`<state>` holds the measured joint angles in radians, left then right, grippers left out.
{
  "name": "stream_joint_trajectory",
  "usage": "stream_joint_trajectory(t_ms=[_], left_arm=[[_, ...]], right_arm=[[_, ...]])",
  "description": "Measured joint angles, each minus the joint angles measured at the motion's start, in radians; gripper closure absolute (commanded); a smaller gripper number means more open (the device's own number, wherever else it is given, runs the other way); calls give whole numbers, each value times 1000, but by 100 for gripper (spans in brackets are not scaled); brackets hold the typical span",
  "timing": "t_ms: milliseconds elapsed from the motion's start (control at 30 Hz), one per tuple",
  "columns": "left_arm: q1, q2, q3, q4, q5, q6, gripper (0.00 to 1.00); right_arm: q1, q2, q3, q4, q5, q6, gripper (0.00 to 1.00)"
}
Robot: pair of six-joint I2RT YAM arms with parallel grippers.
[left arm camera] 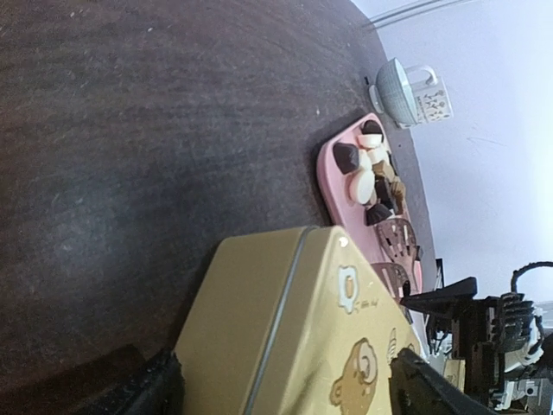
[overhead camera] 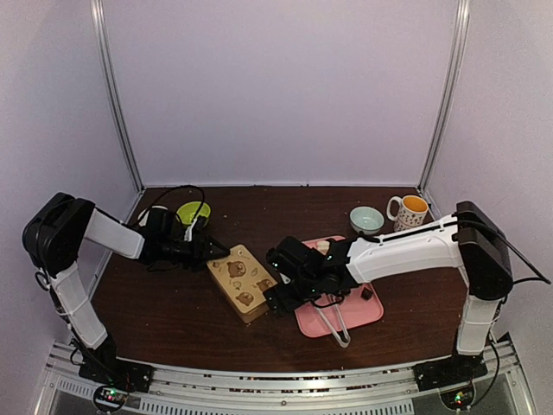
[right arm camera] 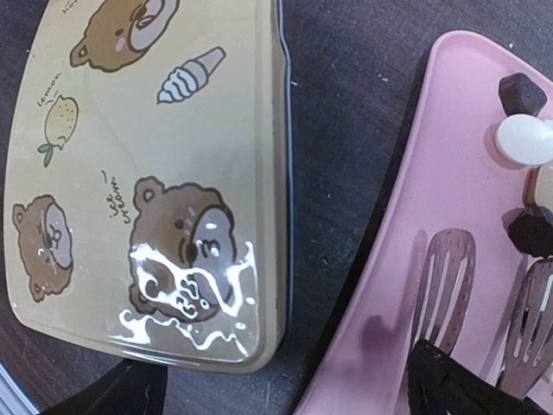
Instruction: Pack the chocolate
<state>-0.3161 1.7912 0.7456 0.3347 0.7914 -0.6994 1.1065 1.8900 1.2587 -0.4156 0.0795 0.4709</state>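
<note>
the dark brown tabletop (left arm camera: 155,130) shows matt wood grain. the tan rectangular bear-printed box (right arm camera: 147,173) looks like thin metal, smooth and glossy, throwing a bright glare. the pink tray (right arm camera: 454,173) seems smooth plastic with a soft sheen. the clear slotted tongs (right arm camera: 445,277) are see-through plastic. the round cream-white chocolate piece (right arm camera: 524,138) is glossy.

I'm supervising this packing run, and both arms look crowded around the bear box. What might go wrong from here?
1. The left gripper and right gripper both sit at the closed box, near each other; they might collide or shove it across the table.
2. One right finger hangs over the pink tray beside the tongs; a careless move may jolt the tray and scatter the chocolate.
</note>
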Motion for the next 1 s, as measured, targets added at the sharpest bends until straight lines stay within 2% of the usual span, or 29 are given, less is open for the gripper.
stream_joint_trajectory(t_ms=[133,267,633,900,1000], left_arm=[[0,6,42,-2,25,8,16],[0,20,70,-25,34,29,22],[-2,52,196,-369,-72,266,32],[-2,74,220,-393,-32,306,36],[0,79,220,-388,-13,306,41]], right_arm=[[-3,17,27,-1,8,-2,3],[-3,28,33,-2,8,-4,3],[-6,42,46,-15,8,-18,3],[-8,47,54,-22,6,-21,7],[-10,57,67,-36,-4,-22,7]])
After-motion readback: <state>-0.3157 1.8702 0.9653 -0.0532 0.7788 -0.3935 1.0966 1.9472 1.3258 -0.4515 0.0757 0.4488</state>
